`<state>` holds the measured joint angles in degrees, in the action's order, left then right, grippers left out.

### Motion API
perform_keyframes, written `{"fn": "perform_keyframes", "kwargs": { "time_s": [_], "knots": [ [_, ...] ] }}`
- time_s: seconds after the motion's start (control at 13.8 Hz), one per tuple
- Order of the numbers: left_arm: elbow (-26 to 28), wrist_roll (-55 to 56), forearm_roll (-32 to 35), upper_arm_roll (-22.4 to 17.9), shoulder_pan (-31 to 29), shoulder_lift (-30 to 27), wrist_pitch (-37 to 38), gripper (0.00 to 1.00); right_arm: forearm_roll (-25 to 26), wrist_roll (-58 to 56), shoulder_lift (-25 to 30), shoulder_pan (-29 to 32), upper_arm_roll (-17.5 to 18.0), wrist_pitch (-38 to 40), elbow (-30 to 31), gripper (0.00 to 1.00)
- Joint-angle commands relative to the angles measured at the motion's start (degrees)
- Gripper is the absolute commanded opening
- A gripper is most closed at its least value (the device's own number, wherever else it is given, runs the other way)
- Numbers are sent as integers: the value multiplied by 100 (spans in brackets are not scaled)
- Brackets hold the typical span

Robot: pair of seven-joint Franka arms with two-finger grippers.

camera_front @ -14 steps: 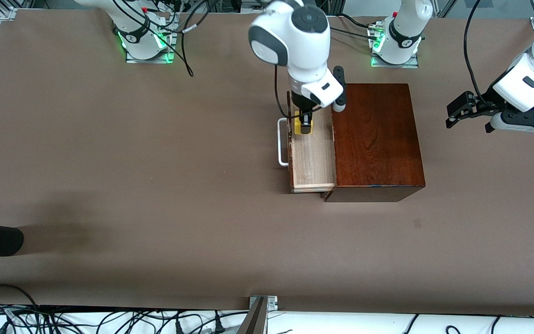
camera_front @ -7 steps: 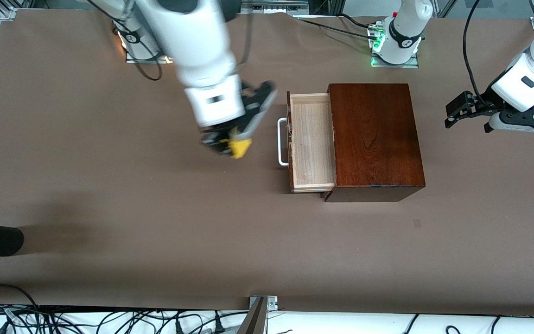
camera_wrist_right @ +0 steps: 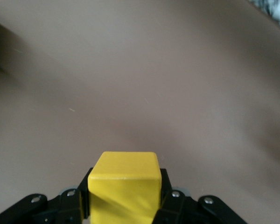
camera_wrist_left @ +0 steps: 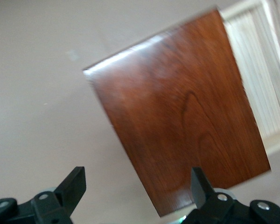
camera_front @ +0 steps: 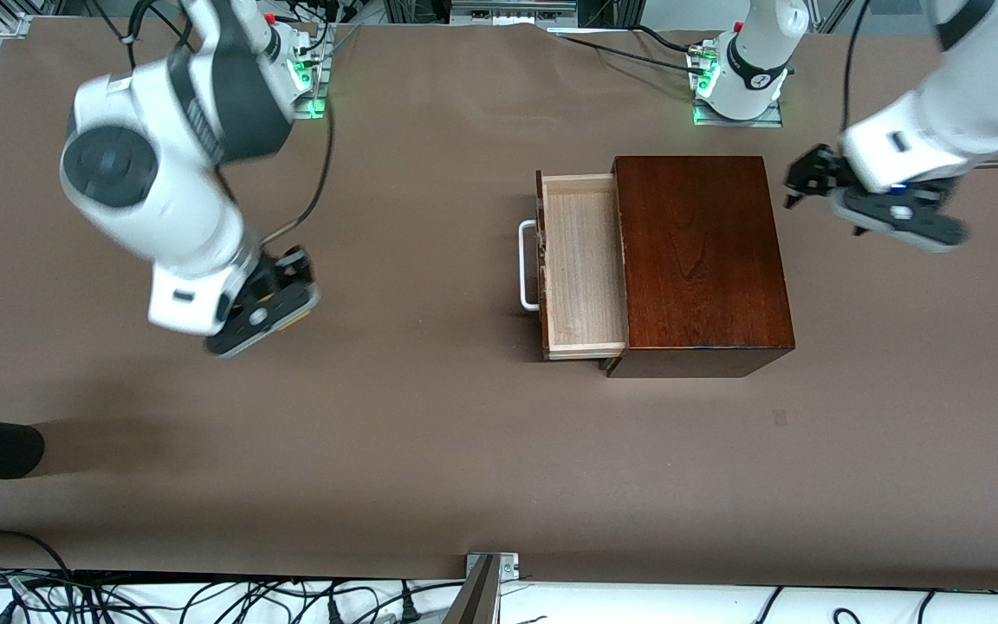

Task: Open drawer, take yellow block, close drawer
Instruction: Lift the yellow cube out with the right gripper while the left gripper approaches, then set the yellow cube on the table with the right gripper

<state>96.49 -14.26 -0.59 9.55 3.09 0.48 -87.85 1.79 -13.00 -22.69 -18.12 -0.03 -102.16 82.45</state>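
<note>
Front view: right gripper (camera_front: 278, 316) clamps yellow block (camera_wrist_right: 124, 191) over bare table (camera_front: 430, 433), well apart from drawer (camera_front: 581, 264), which stands pulled out. Left gripper (camera_wrist_left: 137, 186) spread wide, over wooden box (camera_wrist_left: 182, 126).

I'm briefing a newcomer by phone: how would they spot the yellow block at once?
Start at the dark reddish-brown wooden box with its pale drawer pulled open, then look toward the right arm's end of the table. There the right hand is shut on the small bright yellow cube, over bare brown tabletop; nothing else is yellow.
</note>
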Motion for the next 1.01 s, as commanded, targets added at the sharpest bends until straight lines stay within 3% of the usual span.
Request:
{"fn": "perform_keyframes", "kwargs": {
  "time_s": [0.0, 0.22, 0.29, 0.58, 0.8, 0.94],
  "knots": [
    [-52, -411, -623, 641, -2, 390, 530, 100, -117, 245, 292, 317, -102, -1003, 1446, 0],
    [-208, -315, -1250, 1730, 69, 952, 602, 100, -117, 394, 231, 467, -164, -2628, 2693, 0],
    [-627, -323, -1190, 2021, 138, 1354, 602, 100, -117, 569, 195, 476, -164, -3086, 3037, 0],
    [-1736, -882, -1198, 2095, 822, 2779, 349, 100, -126, 773, -68, 529, -164, -3977, 3602, 0],
    [-1809, -2252, -751, 2086, 1210, 3203, -896, 100, -205, 914, -235, 608, -164, -4249, 3795, 0],
    [-1792, -2599, -252, 2077, 1570, 3475, -1688, 100, -336, 914, -384, 625, -172, -4618, 3927, 0]
  ]
}}
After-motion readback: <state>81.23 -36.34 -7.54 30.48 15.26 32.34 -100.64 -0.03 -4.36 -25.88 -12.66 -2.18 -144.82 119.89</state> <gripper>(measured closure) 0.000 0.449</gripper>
